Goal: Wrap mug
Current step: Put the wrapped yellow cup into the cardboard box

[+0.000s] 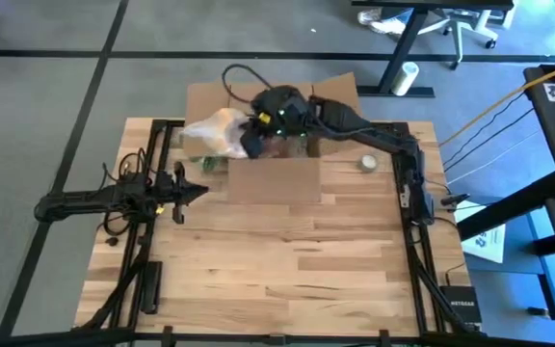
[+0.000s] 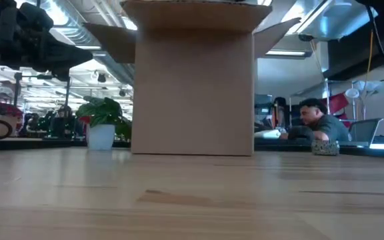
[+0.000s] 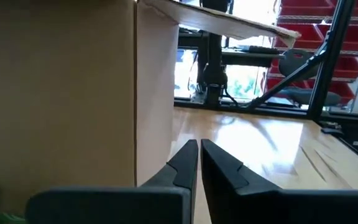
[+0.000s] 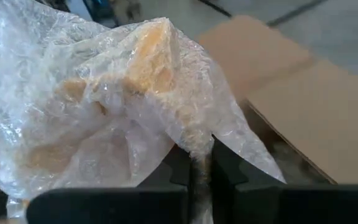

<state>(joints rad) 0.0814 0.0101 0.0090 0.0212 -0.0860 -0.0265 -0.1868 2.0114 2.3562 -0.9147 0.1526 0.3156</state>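
Observation:
A bundle of clear bubble wrap [image 1: 215, 132] [image 4: 104, 99] hangs over the left edge of the open cardboard box [image 1: 276, 169] at the table's far middle. A yellow-orange shape shows through the wrap; I take it for the mug. My right gripper [image 1: 255, 138] [image 4: 199, 158] reaches over the box from the right and is shut on the wrap. My left gripper [image 1: 198, 191] [image 3: 199, 146] waits shut and empty, low over the table near the box's near left corner. My right gripper pinches a gathered fold of the bubble wrap [image 4: 194, 140] at the bundle's edge between its two fingers, several layers bunched together. The fingers come from the table's right, pointing left. The bundle bulges beyond the fingertips and is held up clear of the table.
A roll of tape [image 1: 368, 163] [image 2: 325, 147] lies right of the box. A small green plant in a white pot [image 2: 101, 127] stands left of the box. The box's flaps [image 4: 303, 87] stand open. A person sits beyond the table's far edge [image 2: 319, 120]. Bare wood spans the near half.

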